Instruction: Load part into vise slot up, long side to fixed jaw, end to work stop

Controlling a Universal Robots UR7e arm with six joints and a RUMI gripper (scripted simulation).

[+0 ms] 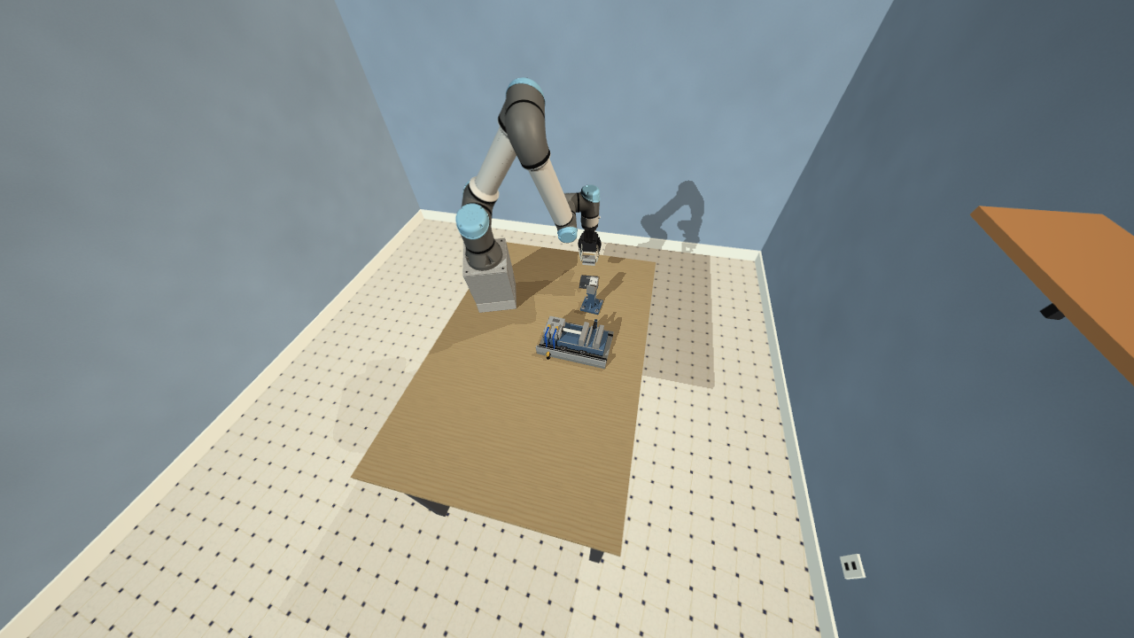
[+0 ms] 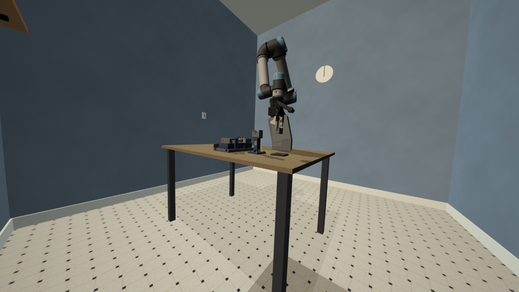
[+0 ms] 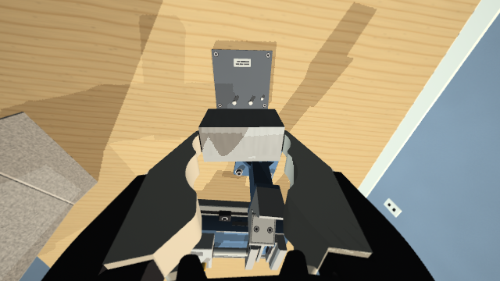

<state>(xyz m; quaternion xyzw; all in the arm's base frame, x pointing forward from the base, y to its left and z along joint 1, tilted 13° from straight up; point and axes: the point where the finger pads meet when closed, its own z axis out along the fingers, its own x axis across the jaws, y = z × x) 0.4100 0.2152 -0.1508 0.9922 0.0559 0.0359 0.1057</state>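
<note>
With the part (image 3: 241, 140) clamped in the end effector (image 3: 242, 154) high above the infeed plate (image 3: 242, 78), we're in the carry, and next it needs swinging to the vise (image 1: 577, 341), slot up.

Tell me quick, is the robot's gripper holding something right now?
Gripper: closed on the part, the grey block, held up in the air above the infeed plate.
</note>
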